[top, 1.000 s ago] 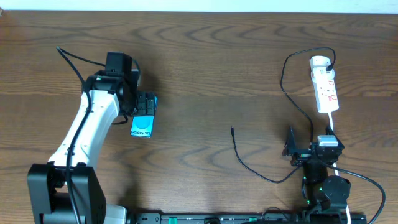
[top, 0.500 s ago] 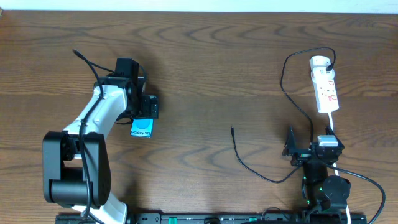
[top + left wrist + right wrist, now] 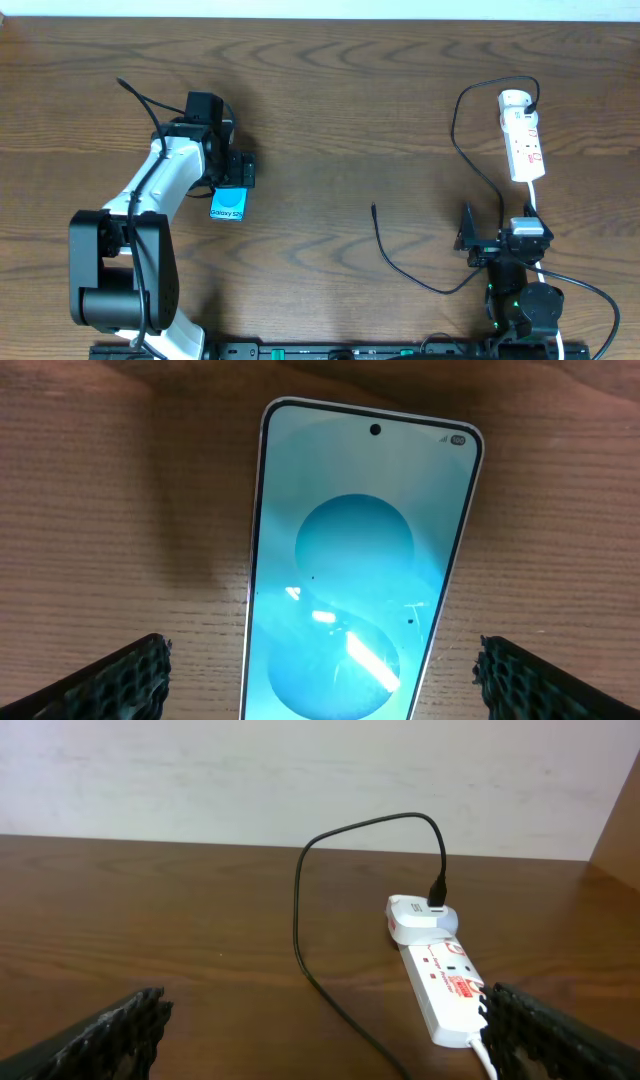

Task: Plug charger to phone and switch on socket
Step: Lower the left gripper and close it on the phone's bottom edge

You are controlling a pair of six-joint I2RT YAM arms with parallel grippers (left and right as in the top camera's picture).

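The phone (image 3: 229,205) lies flat on the table at the left, its cyan screen up; the left wrist view shows it close up (image 3: 360,560). My left gripper (image 3: 238,172) hovers over its far end, open, with a finger on each side of it (image 3: 325,675), not touching. The black charger cable (image 3: 460,130) runs from the socket (image 3: 523,137) at the right down to its free plug tip (image 3: 373,208) mid-table. The socket and cable show in the right wrist view (image 3: 440,975). My right gripper (image 3: 497,245) is held open above the table near the front edge (image 3: 320,1030), empty.
The socket's white cord (image 3: 533,210) runs toward the right arm's base. A pale wall (image 3: 300,770) stands behind the table's far edge.
The left arm moved a little between one second and half a second ago and has stayed over the phone since. The right arm, cable and socket have not moved.
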